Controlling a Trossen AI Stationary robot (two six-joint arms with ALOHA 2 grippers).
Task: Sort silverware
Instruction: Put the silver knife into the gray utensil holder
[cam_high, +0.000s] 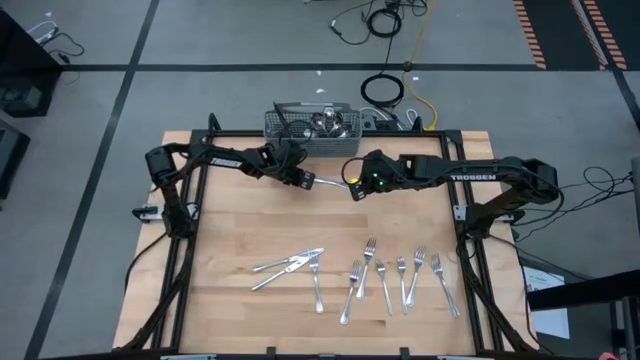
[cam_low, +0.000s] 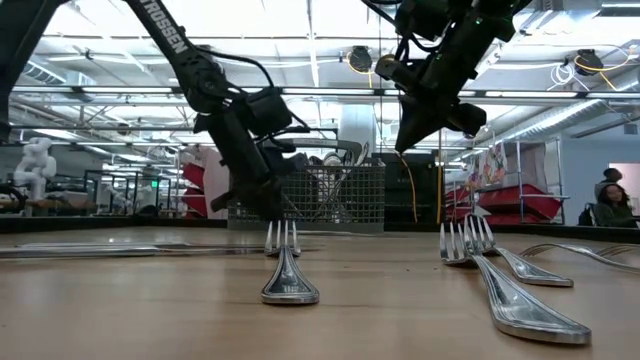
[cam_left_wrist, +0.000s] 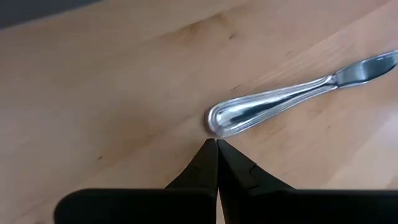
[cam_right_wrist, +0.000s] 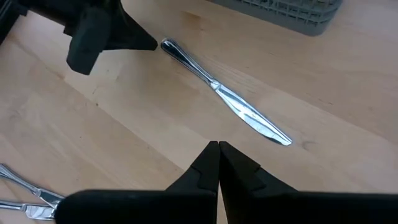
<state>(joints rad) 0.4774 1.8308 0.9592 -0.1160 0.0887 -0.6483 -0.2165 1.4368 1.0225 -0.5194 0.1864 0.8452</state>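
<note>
A table knife (cam_right_wrist: 217, 87) lies flat on the wooden table in front of the grey wire-mesh basket (cam_high: 310, 125). It also shows as the knife (cam_left_wrist: 273, 102) in the left wrist view and the knife (cam_high: 330, 183) in the high view. My left gripper (cam_left_wrist: 216, 143) is shut, low over the table, its tips right at the knife's rounded handle end (cam_left_wrist: 216, 127). My right gripper (cam_right_wrist: 218, 144) is shut and holds nothing. It hangs raised above the table, near the blade end (cam_right_wrist: 283, 138). Sorted silverware lies near the front: several forks (cam_high: 400, 275) and knives (cam_high: 285, 265). My left gripper's shut fingertips (cam_left_wrist: 211, 149) slant down from the table's left side and stand against the tip of the knife's handle end (cam_left_wrist: 216, 127), in line with the knife. I cannot tell whether they touch it. The knife lies flat on the table.
The basket at the far edge holds more cutlery (cam_high: 325, 122). One fork (cam_high: 316, 280) lies apart between the two front groups. Bare wood (cam_high: 240, 220) spreads between the knife and the front rows. Black frame rails (cam_high: 190, 230) run along the table's sides.
</note>
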